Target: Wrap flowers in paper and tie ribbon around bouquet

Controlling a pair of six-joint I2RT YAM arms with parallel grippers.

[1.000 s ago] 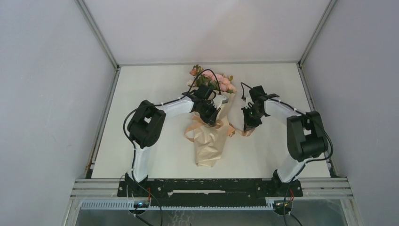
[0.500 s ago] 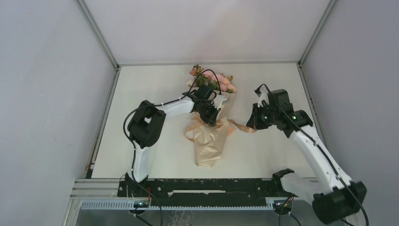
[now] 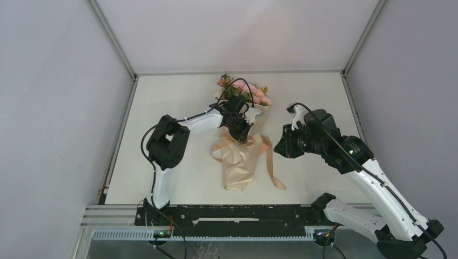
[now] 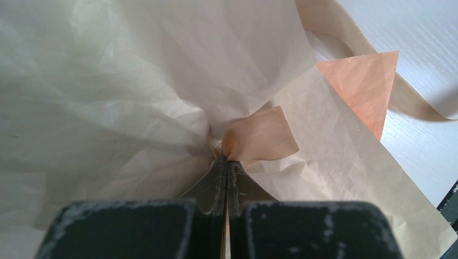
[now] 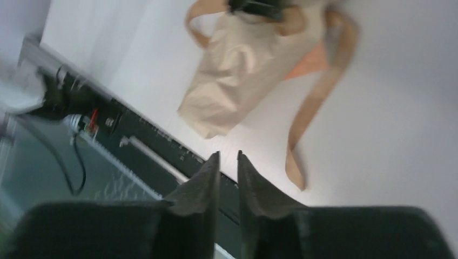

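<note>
Overhead view: we list flowers (image 3: 254,93) at the far end of the wrapped paper (image 3: 237,164), mid-table, with the left gripper (image 3: 244,135) at its waist. The right gripper (image 3: 281,147), a second ago pulling the ribbon (image 3: 271,167) taut rightward, has let go and lifted. That tail now lies slack, near right of the paper.

Left wrist: jaws together on a ribbon loop.

Right wrist: jaws slightly apart, empty.

We judge the tying nearly done.

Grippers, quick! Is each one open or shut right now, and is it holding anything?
Left gripper: closed, pinching the ribbon.
Right gripper: open just a crack, holding nothing.
</note>
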